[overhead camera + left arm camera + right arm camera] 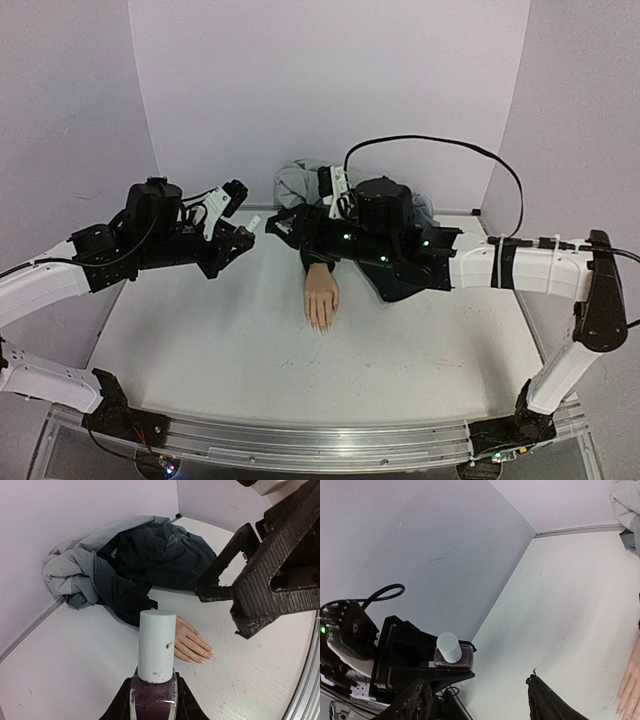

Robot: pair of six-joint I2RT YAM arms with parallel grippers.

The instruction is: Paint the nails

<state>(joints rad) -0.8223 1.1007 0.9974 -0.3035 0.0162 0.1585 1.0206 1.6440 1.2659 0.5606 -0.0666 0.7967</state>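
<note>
A pale mannequin hand (322,293) lies palm down mid-table, fingers toward the near edge. Its nails (209,655) look pale and skin-toned at the fingertips. My left gripper (238,240) is shut on a dark purple polish bottle (152,697) with its white cap (157,645) on, held upright above the table, left of the hand. My right gripper (283,225) is open and empty, hovering just right of the bottle. In the right wrist view the bottle (453,653) sits a little beyond my right gripper (480,705), apart from both fingers.
A heap of grey and dark cloth (300,180) lies at the back against the wall, reaching the mannequin hand's wrist; it also shows in the left wrist view (125,565). Walls close the table on the left, back and right.
</note>
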